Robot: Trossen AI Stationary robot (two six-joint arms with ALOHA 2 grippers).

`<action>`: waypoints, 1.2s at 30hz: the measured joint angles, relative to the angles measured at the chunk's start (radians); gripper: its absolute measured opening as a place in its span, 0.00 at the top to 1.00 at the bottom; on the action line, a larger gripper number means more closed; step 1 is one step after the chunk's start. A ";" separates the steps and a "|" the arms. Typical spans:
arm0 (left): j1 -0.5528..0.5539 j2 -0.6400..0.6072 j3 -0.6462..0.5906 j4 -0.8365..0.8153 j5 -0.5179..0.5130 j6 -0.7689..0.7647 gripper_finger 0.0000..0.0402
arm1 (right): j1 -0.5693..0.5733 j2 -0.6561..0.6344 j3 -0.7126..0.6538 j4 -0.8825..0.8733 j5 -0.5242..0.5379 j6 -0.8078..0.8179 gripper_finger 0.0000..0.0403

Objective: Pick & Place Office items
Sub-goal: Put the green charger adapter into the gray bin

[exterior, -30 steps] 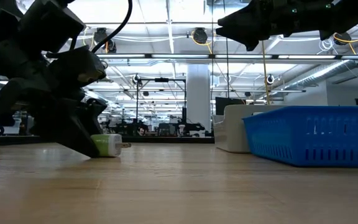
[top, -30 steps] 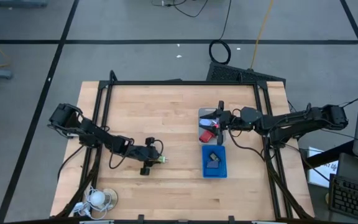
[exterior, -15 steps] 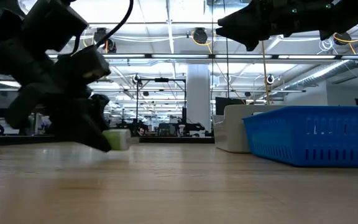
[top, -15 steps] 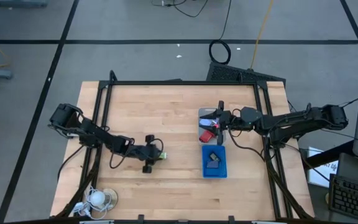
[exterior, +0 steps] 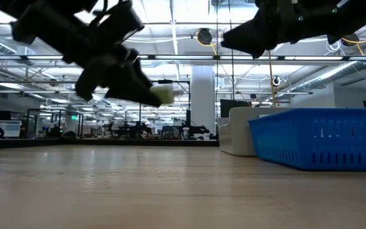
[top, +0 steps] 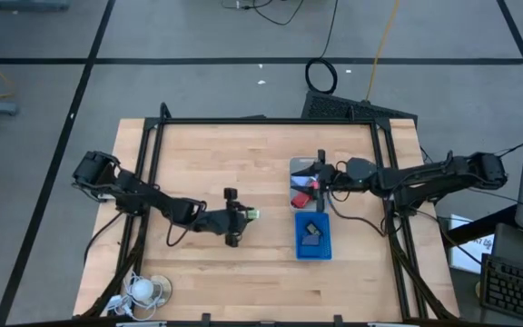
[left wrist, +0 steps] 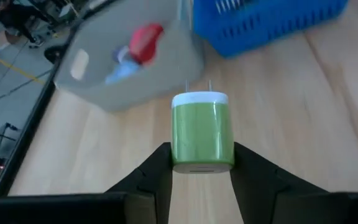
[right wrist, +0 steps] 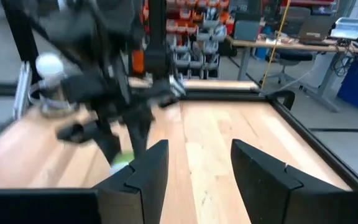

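left hand [top: 243, 216] clamped on green plug [left wrist: 201, 130], lifted clear of the worktop [top: 243, 163], mid-table, short of the trays. clear tray [top: 300, 168] and blue tray [top: 314, 247] already hold items. right hand [top: 317, 180] parted, empty, over the clear tray.

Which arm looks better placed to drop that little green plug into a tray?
The left gripper: its jaws are shut on the green plug, lifted clear and facing the trays. The right gripper waits open above the clear tray.
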 joint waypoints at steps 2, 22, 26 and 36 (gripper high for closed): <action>0.010 0.000 0.034 -0.001 0.000 -0.009 0.68 | 0.003 0.018 0.000 -0.007 0.000 -0.031 0.59; 0.216 -0.237 -0.002 0.076 0.257 -0.104 0.68 | 0.031 0.194 0.001 0.145 0.133 -0.156 0.51; 0.218 -0.233 -0.001 0.081 0.274 -0.119 0.68 | 0.031 0.244 0.002 0.244 0.131 -0.132 0.41; 0.212 -0.221 -0.001 0.117 0.342 -0.175 0.68 | 0.031 0.366 0.074 0.314 0.026 -0.083 0.31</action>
